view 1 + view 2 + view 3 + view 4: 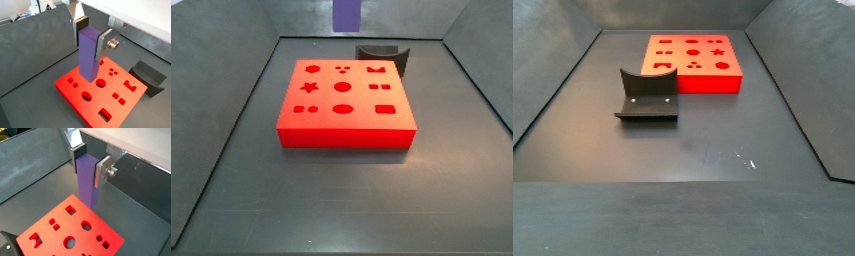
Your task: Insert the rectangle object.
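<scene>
Silver fingers (107,42) are filling the foreground in both wrist views, and the gripper (91,37) is pinching the rectangle object (89,55) between them, one plate on each flank of the bar's upper end, the jaws pressing against its sides. Below them the dark desk (345,190) is spreading out, walled by grey panels, and the red block (345,102) is lying flat on it, its top face showing a scatter of cut-out shapes: a star, circles, squares, small dots. That purple-blue bar is hanging upright, well clear above the block, its lower end hovering over the holes in a wrist view (87,183); in a side view only its lower tip (346,14) is showing at the upper edge, high behind the block. Beside the block the dark grey curved holder (647,95) is sitting on the desk, just apart from the block's edge, nothing resting in it.
</scene>
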